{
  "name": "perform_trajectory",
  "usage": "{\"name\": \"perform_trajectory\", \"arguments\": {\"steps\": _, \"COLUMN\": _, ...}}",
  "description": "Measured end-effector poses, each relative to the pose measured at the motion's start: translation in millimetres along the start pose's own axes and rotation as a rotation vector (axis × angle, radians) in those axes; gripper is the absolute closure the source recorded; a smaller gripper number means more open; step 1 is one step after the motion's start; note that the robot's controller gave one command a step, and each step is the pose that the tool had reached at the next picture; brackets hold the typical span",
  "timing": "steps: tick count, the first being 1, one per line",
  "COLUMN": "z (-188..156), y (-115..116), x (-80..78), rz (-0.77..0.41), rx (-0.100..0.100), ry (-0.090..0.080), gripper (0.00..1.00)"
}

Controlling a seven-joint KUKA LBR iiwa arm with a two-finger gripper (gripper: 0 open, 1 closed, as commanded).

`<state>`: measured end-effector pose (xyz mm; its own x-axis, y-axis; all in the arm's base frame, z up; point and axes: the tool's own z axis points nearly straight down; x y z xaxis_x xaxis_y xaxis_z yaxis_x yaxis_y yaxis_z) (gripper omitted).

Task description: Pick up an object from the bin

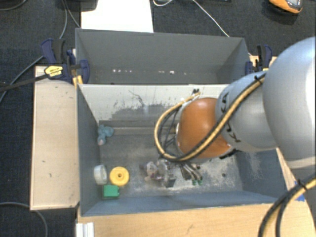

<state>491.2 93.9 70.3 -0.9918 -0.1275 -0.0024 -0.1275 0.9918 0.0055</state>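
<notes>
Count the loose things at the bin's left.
4: pale roll, yellow disc and green block at the front-left corner; blue-grey piece behind them. The arm may hide more.

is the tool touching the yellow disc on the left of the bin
Apart. The camera view shows a stretch of bare bin floor between the yellow disc and the tool.

bin (128, 102): grey sheet metal, matt; walls and floor scuffed, with whitish scratches and dusty smears, rough-looking. yellow disc (119, 176): smooth, slight sheen, looks plastic. green block (110, 191) just below-left of the disc: matt, plastic-like. pale cylinder (100, 174) just left of the disc: smooth, dull. blue-grey piece (104, 133) above the disc: matt, material unclear. orange wrist cover (197, 127) right of the disc: smooth, semi-gloss. arm shell (291, 98): smooth satin grey.
</notes>
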Motion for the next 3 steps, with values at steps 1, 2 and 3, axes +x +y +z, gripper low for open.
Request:
{"name": "perform_trajectory", "arguments": {"steps": 1, "z": 0.0, "y": 0.0, "x": 0.0, "rz": 0.000, "rx": 0.000, "ry": 0.000, "gripper": 1.00}}
{"name": "perform_trajectory", "arguments": {"steps": 2, "z": -72.4, "y": -2.6, "x": -3.9, "rz": -0.015, "rx": 0.000, "ry": 0.002, "gripper": 1.00}}
{"name": "perform_trajectory", "arguments": {"steps": 3, "z": -117.2, "y": -5.8, "x": -8.5, "rz": -0.008, "rx": 0.000, "ry": -0.006, "gripper": 1.00}}
